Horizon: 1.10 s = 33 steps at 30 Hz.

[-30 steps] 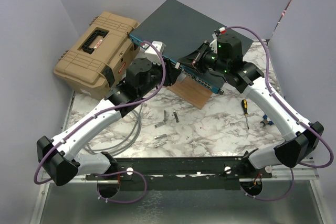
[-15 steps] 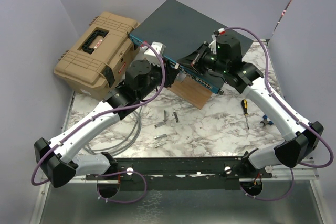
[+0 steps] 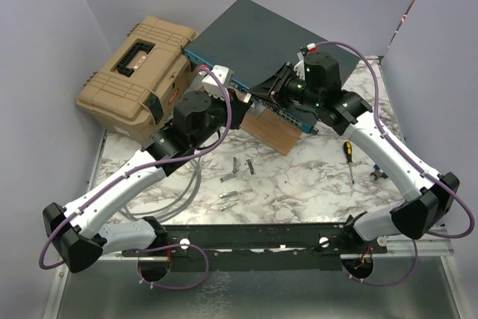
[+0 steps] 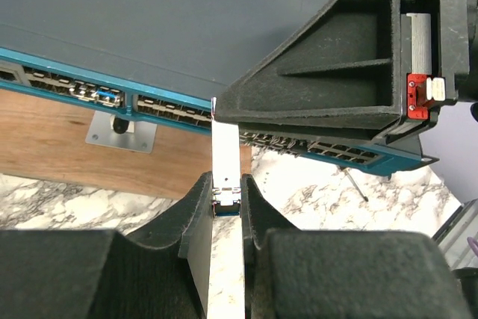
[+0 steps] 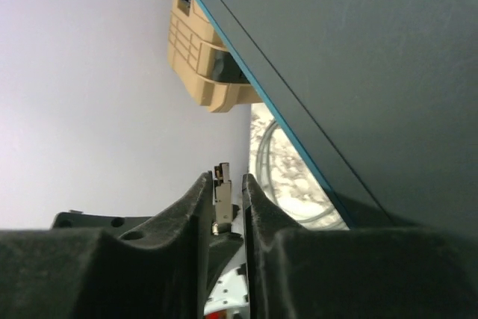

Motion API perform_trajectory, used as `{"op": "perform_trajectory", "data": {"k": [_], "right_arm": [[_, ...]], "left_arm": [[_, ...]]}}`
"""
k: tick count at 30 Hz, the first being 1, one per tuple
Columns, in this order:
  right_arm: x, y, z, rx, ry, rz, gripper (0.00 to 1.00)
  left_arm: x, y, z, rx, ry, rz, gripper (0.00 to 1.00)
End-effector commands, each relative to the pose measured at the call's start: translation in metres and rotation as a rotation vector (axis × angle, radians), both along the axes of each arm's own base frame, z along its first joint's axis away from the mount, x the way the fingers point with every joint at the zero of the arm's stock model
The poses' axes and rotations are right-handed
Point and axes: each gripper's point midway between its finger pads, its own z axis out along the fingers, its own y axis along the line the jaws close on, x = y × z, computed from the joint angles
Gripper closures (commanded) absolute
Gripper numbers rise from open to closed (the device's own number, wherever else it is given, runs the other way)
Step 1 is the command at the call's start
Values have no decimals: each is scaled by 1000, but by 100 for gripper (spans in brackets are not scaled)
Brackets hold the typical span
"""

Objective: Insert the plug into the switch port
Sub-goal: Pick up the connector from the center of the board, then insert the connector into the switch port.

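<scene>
Seen from above, the left gripper (image 3: 243, 102) has drawn back slightly over the past second from the blue port face of the switch (image 3: 261, 39). The switch lies with its front edge over a wooden block (image 3: 272, 134), beside the tan toolbox (image 3: 138, 72). The right gripper (image 3: 265, 89) hangs over the same edge, close to its partner, and the plug cannot be made out from here. The left wrist camera supplies it: the fingers are pinched on a white strip and the small plug (image 4: 226, 199), held just short of the port row (image 4: 172, 110) and, by this look, not yet inserted. The right wrist camera shows only a narrow slit with a metal piece (image 5: 221, 192) between the tips. Whether they grip it cannot be told.
</scene>
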Motion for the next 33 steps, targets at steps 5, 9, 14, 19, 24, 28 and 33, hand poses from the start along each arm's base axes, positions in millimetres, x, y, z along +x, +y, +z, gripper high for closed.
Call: {"op": "perform_trajectory", "data": {"k": [5,9,14,19,24,28,33], "right_arm": [[6,-24,17,-74,-139,-80,55],[9,-37,36,-144,-252,-101,35],[15,-63,62,-291,-403,-159,12],[28,-102,87,-450,-510,-229,1],[64,-161,94,-444,-489,-249,0],[92,-211,99,-413,-485,-315,0],[120,-274,85,-313,-427,-377,0]], "left_arm": [[-7,41,1,191,-45,76,100],[-13,58,0,308,-45,81,100],[-22,71,-8,444,-47,38,100],[-17,82,-14,512,-48,47,100],[2,96,-19,512,-39,90,100],[28,115,-18,440,-18,112,100],[47,130,-32,438,-12,115,100]]}}
